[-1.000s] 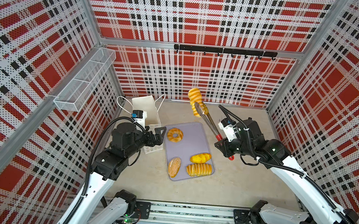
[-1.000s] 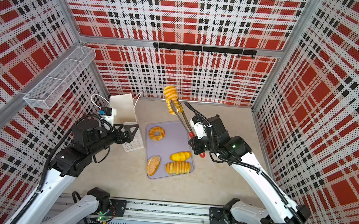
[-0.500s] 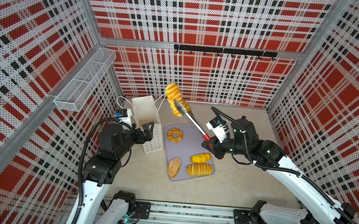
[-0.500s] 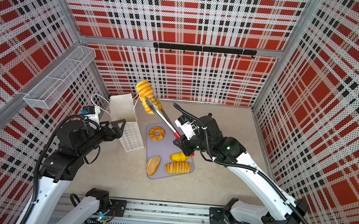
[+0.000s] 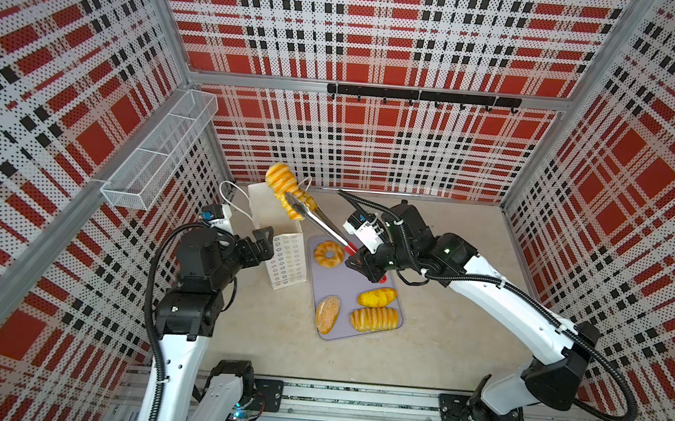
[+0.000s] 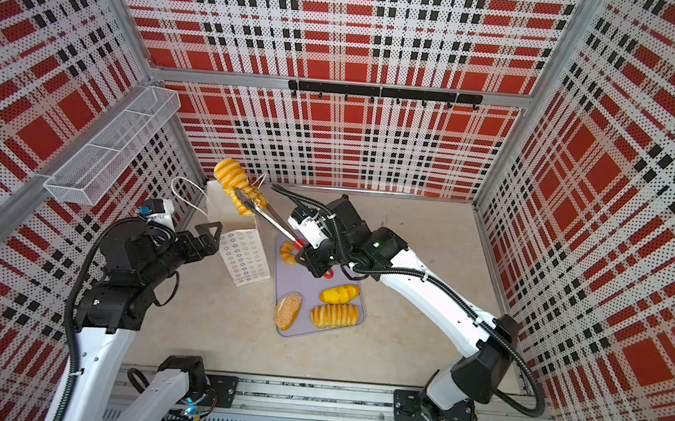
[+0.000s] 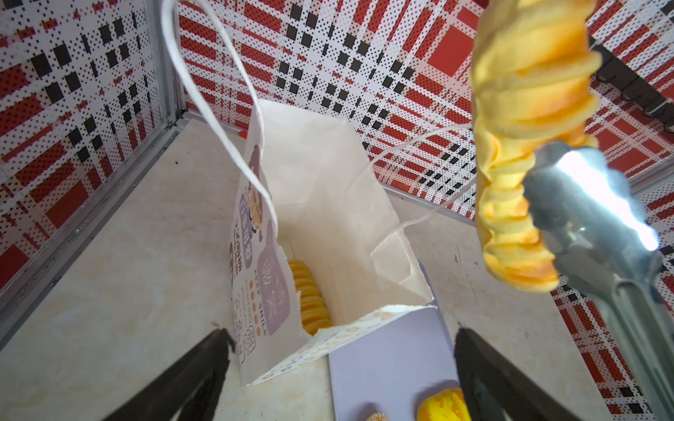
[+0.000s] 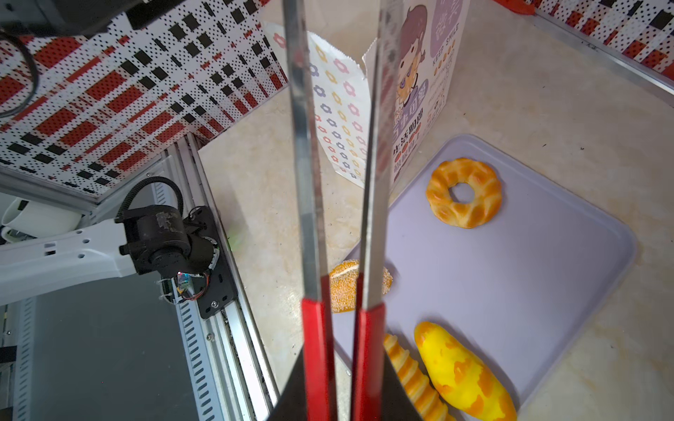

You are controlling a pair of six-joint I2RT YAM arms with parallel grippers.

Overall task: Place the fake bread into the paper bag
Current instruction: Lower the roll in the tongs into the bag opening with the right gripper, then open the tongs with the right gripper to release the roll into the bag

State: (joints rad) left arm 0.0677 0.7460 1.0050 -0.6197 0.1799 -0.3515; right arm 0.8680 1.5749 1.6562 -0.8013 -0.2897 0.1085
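Right jaws clamp tongs (image 5: 320, 223) poising a ridged loaf (image 5: 278, 179) by the ten-o'clock paper bag (image 5: 287, 255) (left jaws wide, empty); next: centre over mouth, release.

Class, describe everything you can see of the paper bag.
The paper bag is tall and white, with white cord handles, small coloured flowers on its narrow side and a cartoon print on its broad side. It stands upright and open on the table beside the lilac tray. A ridged loaf lies inside.

White arms (image 5: 507, 305), black joints (image 5: 189, 315) (seemingly cabled)
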